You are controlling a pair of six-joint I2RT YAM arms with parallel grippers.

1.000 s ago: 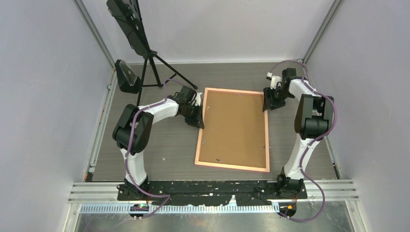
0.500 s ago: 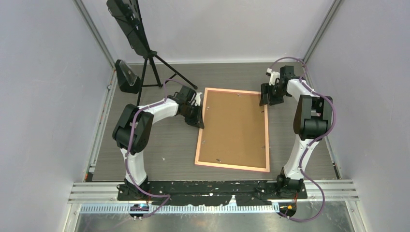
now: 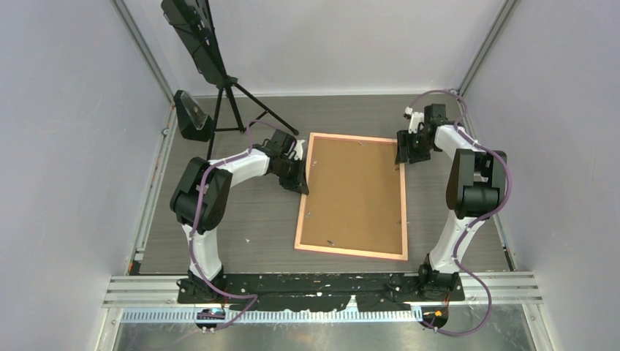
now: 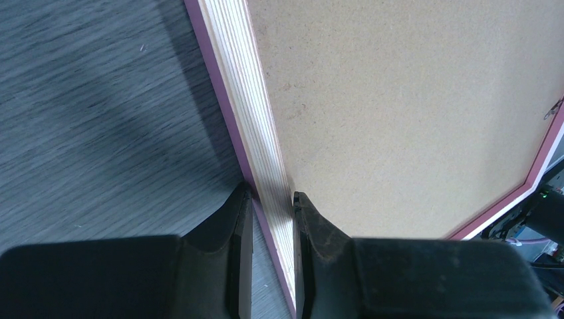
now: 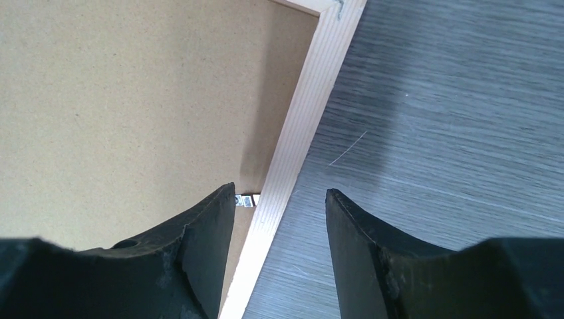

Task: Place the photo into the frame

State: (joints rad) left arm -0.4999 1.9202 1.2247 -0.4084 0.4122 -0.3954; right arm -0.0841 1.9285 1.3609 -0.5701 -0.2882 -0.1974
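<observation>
The left tool (image 4: 271, 196) pinches the frame (image 3: 351, 252) at nine o'clock. The right tool (image 5: 279, 190) is spread over its two o'clock edge.

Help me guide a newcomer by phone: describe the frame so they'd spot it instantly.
In the middle of the dark wood-grain table lies one large flat rectangle, back side up. That is the frame: a thin salmon-pink rim around a plain brown board. Its neighbour, the tripod at the far left, is black and upright.
</observation>
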